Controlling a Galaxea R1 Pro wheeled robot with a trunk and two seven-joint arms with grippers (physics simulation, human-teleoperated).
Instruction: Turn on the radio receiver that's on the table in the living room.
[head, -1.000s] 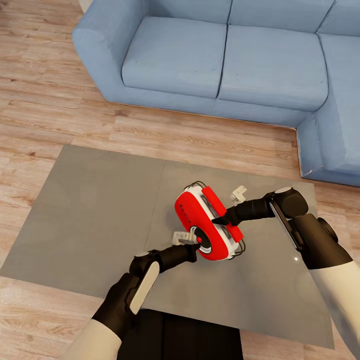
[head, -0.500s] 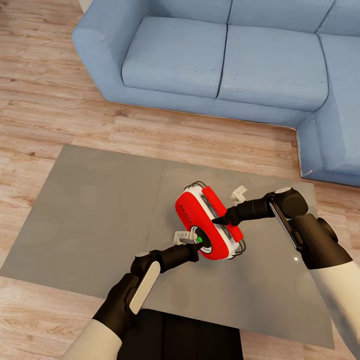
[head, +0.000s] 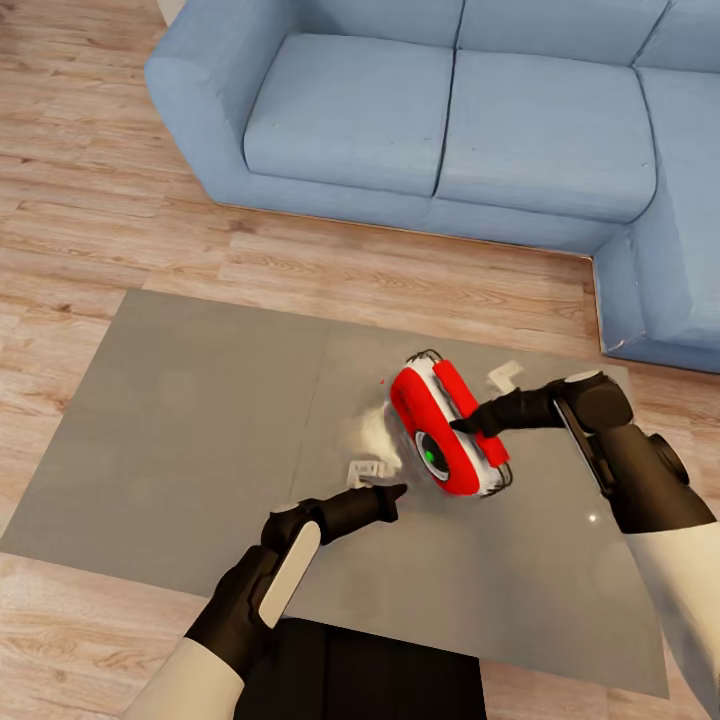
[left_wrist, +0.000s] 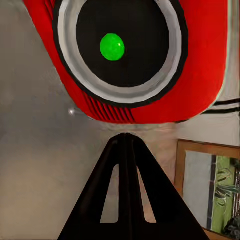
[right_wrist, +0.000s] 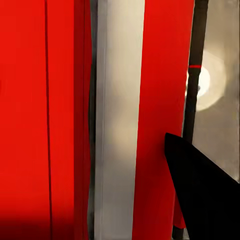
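Observation:
The bright-red radio receiver (head: 447, 432) is held tilted in the air above the grey table (head: 180, 430), right of the seam. Its round dial shows a green light (head: 432, 457), also seen close up in the left wrist view (left_wrist: 112, 47). My left gripper (head: 397, 490) is shut and empty, its tip (left_wrist: 125, 137) a short way off the radio's face. My right gripper (head: 462, 426) grips the radio's red-and-white back. One finger (right_wrist: 200, 195) lies against the red body (right_wrist: 40, 120); the other is hidden behind it.
A big blue L-shaped sofa (head: 450, 120) runs along the far side and right of the table, with light wood floor (head: 400, 270) between them. The glossy table top carries pale reflections near the radio. My dark base (head: 360, 680) stands at the table's near edge.
The dial's centre light went from red to green. The radio and my right gripper then shifted right and away from me, leaving the left gripper's tip off the dial.

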